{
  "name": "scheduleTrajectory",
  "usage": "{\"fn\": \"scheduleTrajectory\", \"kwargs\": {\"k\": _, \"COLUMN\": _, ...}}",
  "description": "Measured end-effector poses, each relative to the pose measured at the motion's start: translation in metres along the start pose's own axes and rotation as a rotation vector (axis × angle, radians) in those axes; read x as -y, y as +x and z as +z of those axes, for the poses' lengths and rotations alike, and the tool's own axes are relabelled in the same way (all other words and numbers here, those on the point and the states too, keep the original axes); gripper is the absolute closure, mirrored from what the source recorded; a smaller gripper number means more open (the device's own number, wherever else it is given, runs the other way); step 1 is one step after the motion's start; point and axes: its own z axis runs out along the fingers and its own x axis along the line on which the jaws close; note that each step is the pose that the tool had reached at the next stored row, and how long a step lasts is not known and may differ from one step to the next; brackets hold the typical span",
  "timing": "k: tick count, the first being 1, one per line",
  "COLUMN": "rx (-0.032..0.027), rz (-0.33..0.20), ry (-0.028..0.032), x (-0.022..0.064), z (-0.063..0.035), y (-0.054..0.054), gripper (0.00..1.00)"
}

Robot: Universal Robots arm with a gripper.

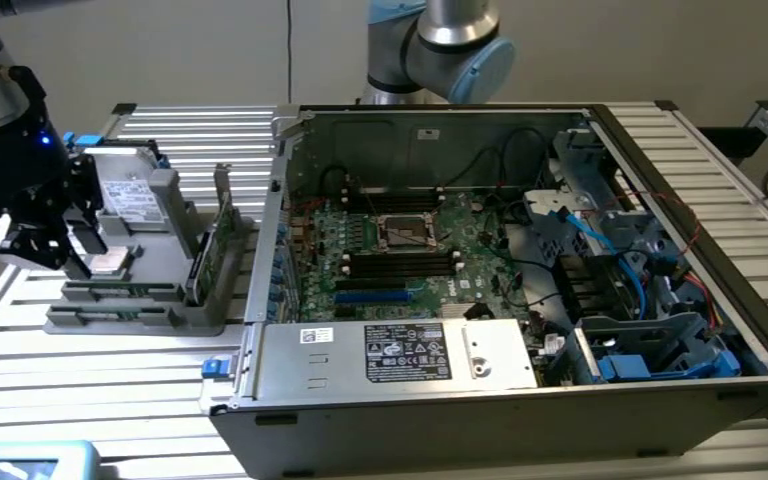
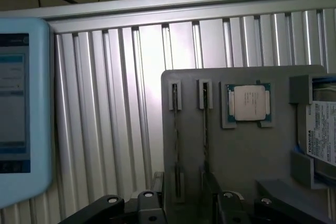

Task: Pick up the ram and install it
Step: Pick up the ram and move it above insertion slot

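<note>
Two thin ram sticks stand on edge in narrow slots of a grey parts holder [image 2: 247,161], one ram stick [image 2: 206,135] beside the other [image 2: 176,140]. My gripper [image 2: 184,211] hangs over the end of these slots, its jaws open and nothing between them. In the exterior view the gripper [image 1: 51,245] is at the left, above the holder [image 1: 131,320]. The open computer case [image 1: 357,440] lies to the exterior view's right, with black memory slots [image 1: 398,263] on its motherboard beside the processor socket [image 1: 404,232].
The holder also carries a loose processor chip [image 2: 249,103], a hard drive [image 2: 321,135] and an upright green card with a metal bracket [image 1: 205,250]. A blue-cased tablet [image 2: 21,108] lies on the slatted table [image 2: 105,103]. Cables and drive cages [image 1: 651,340] crowd the case's right side.
</note>
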Motion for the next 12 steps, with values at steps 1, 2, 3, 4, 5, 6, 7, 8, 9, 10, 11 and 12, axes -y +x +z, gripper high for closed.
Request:
{"fn": "scheduleTrajectory", "kwargs": {"k": 1, "rx": -0.0003, "rz": 0.000, "ry": 0.0001, "x": 0.0000, "z": 0.0017, "y": 0.000, "gripper": 0.58}}
{"fn": "scheduleTrajectory", "kwargs": {"k": 2, "rx": -0.0005, "rz": -0.001, "ry": 0.0001, "x": -0.0001, "z": 0.0036, "y": 0.000, "gripper": 0.58}}
{"fn": "scheduleTrajectory", "kwargs": {"k": 3, "rx": -0.0005, "rz": -0.001, "ry": 0.0001, "x": -0.0001, "z": 0.0054, "y": 0.000, "gripper": 0.58}}
{"fn": "scheduleTrajectory", "kwargs": {"k": 4, "rx": -0.0005, "rz": -0.001, "ry": 0.0002, "x": -0.0001, "z": 0.0073, "y": 0.000, "gripper": 0.58}}
{"fn": "scheduleTrajectory", "kwargs": {"k": 5, "rx": -0.0005, "rz": -0.001, "ry": 0.0002, "x": -0.0002, "z": 0.0092, "y": 0.000, "gripper": 0.58}}
{"fn": "scheduleTrajectory", "kwargs": {"k": 6, "rx": -0.0005, "rz": -0.002, "ry": 0.0002, "x": -0.0002, "z": 0.0110, "y": 0.000, "gripper": 0.58}}
{"fn": "scheduleTrajectory", "kwargs": {"k": 7, "rx": -0.0004, "rz": -0.002, "ry": 0.0003, "x": -0.0002, "z": 0.0129, "y": 0.000, "gripper": 0.58}}
{"fn": "scheduleTrajectory", "kwargs": {"k": 8, "rx": -0.0005, "rz": -0.002, "ry": 0.0002, "x": -0.0002, "z": 0.0145, "y": 0.000, "gripper": 0.58}}
{"fn": "scheduleTrajectory", "kwargs": {"k": 9, "rx": -0.0005, "rz": -0.002, "ry": 0.0001, "x": -0.0002, "z": 0.0164, "y": 0.000, "gripper": 0.58}}
{"fn": "scheduleTrajectory", "kwargs": {"k": 10, "rx": -0.0005, "rz": -0.002, "ry": 0.0002, "x": -0.0002, "z": 0.0182, "y": 0.000, "gripper": 0.58}}
{"fn": "scheduleTrajectory", "kwargs": {"k": 11, "rx": -0.0005, "rz": -0.002, "ry": 0.0002, "x": -0.0001, "z": 0.0200, "y": 0.000, "gripper": 0.58}}
{"fn": "scheduleTrajectory", "kwargs": {"k": 12, "rx": -0.0005, "rz": -0.002, "ry": 0.0002, "x": -0.0001, "z": 0.0219, "y": 0.001, "gripper": 0.58}}
